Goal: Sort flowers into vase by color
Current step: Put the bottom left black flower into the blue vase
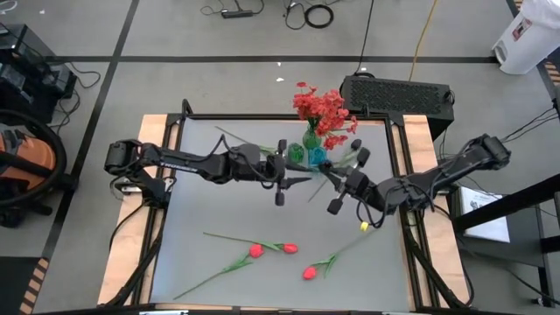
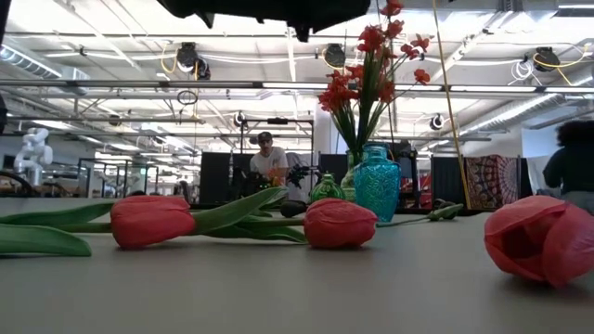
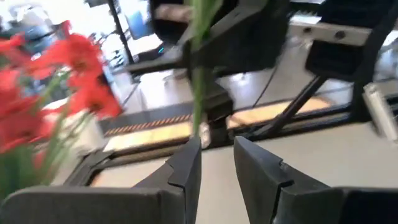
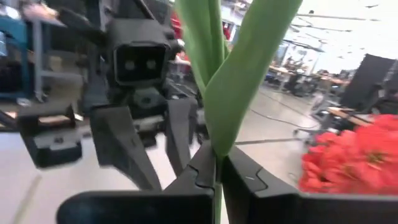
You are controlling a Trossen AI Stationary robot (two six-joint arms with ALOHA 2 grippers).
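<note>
red tulips (image 2: 153, 220) on grey table (image 2: 371, 288); behind, perhaps a warehouse.

Beyond my worktop (image 1: 219, 201) a black perforated box (image 1: 395, 92) sits on the floor, cables (image 1: 306, 12) coil farther off, and an orange vacuum (image 1: 24, 162) stands left. A person (image 2: 268, 160) sits behind.

We see a big open robotics lab: exposed ceiling pipes (image 2: 278, 85) with strip lights, cables (image 1: 308, 13) trailing over the grey floor, dark partition screens (image 2: 218, 176), and a person (image 2: 269, 160) seated at the back.
</note>
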